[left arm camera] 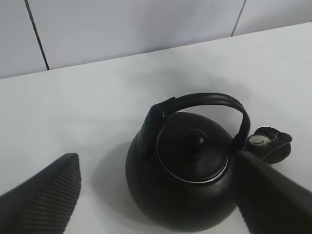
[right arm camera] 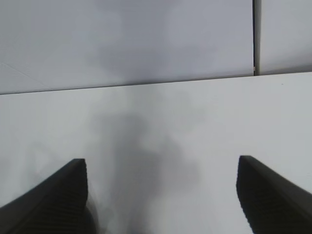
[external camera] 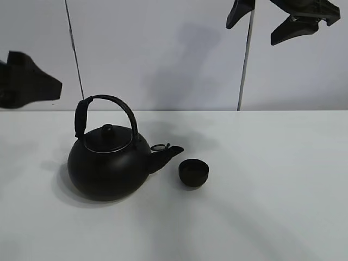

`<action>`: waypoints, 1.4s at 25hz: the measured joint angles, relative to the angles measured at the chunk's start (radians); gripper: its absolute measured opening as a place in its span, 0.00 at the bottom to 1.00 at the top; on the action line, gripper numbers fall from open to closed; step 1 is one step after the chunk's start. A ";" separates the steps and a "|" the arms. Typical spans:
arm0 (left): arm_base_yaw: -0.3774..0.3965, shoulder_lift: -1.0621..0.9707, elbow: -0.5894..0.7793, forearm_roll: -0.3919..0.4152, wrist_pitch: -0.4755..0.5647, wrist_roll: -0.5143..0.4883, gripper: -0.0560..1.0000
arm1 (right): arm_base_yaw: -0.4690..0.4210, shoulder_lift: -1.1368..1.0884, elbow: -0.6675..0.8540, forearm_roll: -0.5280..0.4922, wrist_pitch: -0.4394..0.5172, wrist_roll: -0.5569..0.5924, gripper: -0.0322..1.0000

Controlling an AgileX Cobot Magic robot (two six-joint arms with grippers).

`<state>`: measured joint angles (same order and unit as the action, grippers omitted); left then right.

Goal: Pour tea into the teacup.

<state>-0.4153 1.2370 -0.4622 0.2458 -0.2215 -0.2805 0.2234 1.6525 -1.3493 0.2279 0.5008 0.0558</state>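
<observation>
Teacup [external camera: 194, 173] sits on table [external camera: 283, 217], just off the kettle [external camera: 110, 163] spout tip. Left gripper [left arm camera: 156, 195] nearer: above the kettle, fingers spread wide, empty, handle arch running spout-to-back. Right gripper [external camera: 283, 19] high, apart, also spread empty.

On the table [external camera: 272, 217] the kettle [external camera: 109, 168] stands left of centre, its spout pointing right toward the teacup [external camera: 194, 173], which sits just beside the spout tip, apart from it. The left gripper [external camera: 27, 81] hangs above and left of the kettle; the right gripper [external camera: 283, 22] hangs high, up right of the cup.
</observation>
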 joint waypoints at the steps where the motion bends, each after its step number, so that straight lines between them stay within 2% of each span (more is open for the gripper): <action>1: -0.011 -0.031 -0.033 0.030 0.082 -0.036 0.63 | 0.000 0.000 0.000 0.000 0.000 0.000 0.59; 3: -0.055 -0.064 -0.133 0.074 0.281 -0.101 0.63 | 0.000 0.000 0.000 0.000 0.000 0.000 0.59; 6: -0.133 -0.058 -0.290 0.075 0.522 -0.116 0.63 | 0.000 0.000 0.000 0.000 0.000 0.000 0.59; 8: -0.168 -0.035 -0.394 0.016 0.635 -0.082 0.63 | 0.000 0.000 0.000 0.000 0.000 0.000 0.59; 12: -0.175 0.054 -0.586 -0.187 0.807 0.072 0.63 | 0.000 0.000 0.000 0.000 0.000 0.000 0.59; 14: -0.175 0.114 -0.682 -0.265 0.901 0.110 0.63 | 0.000 0.000 0.000 0.000 0.000 0.000 0.59; 16: -0.175 0.182 -0.783 -0.299 1.005 0.117 0.63 | 0.000 0.000 0.000 0.008 0.001 0.002 0.59; 18: -0.166 0.244 -0.860 -0.314 1.086 0.119 0.63 | -0.001 -0.001 0.000 0.038 0.043 0.012 0.59; 21: -0.128 0.322 -0.952 -0.356 1.155 0.138 0.63 | -0.001 -0.011 0.000 0.072 0.174 0.020 0.59; 24: -0.096 0.349 -0.961 -0.433 1.176 0.190 0.63 | -0.001 -0.013 0.000 0.083 0.320 0.034 0.59; 26: -0.094 0.349 -0.950 -0.483 1.184 0.219 0.63 | -0.001 -0.013 0.000 0.084 0.383 0.045 0.59; 35: -0.094 0.349 -0.890 -0.507 1.168 0.235 0.63 | -0.001 -0.013 0.000 0.084 0.421 0.049 0.59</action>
<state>-0.5095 1.5861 -1.3517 -0.2610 0.9468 -0.0456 0.2225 1.6398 -1.3493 0.3114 0.9215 0.1045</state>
